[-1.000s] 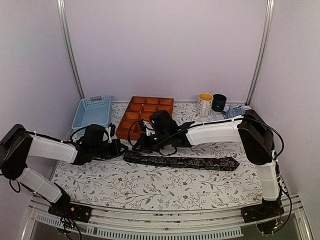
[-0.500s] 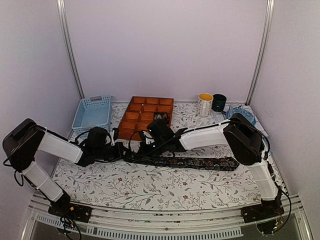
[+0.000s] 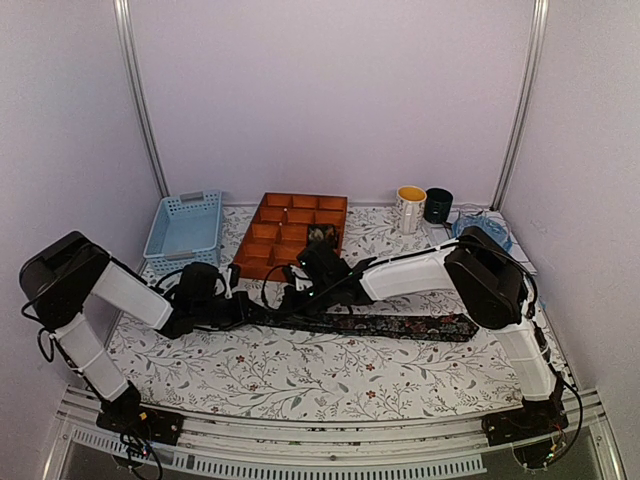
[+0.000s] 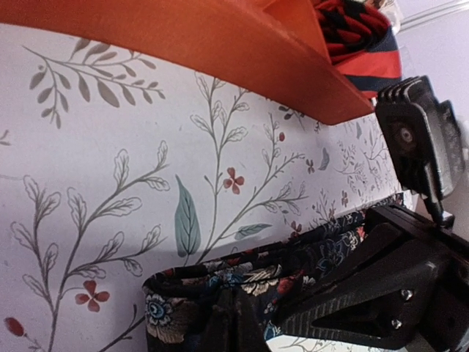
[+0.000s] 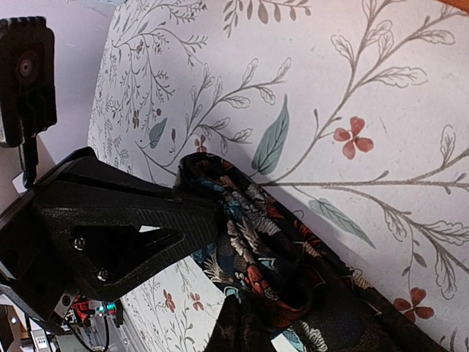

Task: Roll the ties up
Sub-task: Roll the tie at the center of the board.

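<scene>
Left hand (image 3: 252,312) and right hand (image 3: 282,304) both clenched on tie (image 3: 400,325) end, seemingly folding it for roll's core; rest flat on surface (image 3: 300,380).

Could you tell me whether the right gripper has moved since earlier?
Yes: the right gripper, pinching the tie, has shifted toward the table's near edge, away from the orange tray.

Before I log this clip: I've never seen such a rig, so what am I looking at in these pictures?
Two robot arms work side by side. The wide picture looks down from above and behind them; each close-up comes from a wrist camera. On the floral tablecloth lie a patterned tie, an orange compartment tray holding a red-and-black tie, a blue basket, a white mug and a dark mug. The left gripper and right gripper both pinch the patterned tie's folded left end.
</scene>
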Available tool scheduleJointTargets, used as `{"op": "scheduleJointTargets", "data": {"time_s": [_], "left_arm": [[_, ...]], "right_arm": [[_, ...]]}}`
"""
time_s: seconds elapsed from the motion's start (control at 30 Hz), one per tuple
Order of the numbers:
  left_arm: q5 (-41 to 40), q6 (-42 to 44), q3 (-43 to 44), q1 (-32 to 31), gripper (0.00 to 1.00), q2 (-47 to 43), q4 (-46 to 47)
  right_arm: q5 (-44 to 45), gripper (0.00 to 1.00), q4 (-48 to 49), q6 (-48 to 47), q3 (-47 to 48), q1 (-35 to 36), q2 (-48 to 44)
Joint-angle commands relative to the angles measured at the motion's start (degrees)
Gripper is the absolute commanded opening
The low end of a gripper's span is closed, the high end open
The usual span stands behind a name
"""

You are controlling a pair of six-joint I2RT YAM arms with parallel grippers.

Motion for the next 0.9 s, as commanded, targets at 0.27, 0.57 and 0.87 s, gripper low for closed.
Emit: {"op": "scheduleJointTargets", "data": {"time_s": [0.27,0.57,0.87], "left_arm": [[0.6,-0.4,-2.5,0.8,0.00,5.5,4.8],[-2.4,3.2,0.5,0.7,0.01,-7.0,-7.0],[-6.2,4.4,-0.4,-0.2,0.32,-15.9,-13.3]], "right_arm": [[-0.2,0.00,1.2,0.8,-3.3,-0.6,6.0],[-1.1,0.02,-0.3,-2.4,-1.4,-0.6,-4.0],[-9.1,0.29,1.3,-5.2,1.9,-0.6,-11.2]]}}
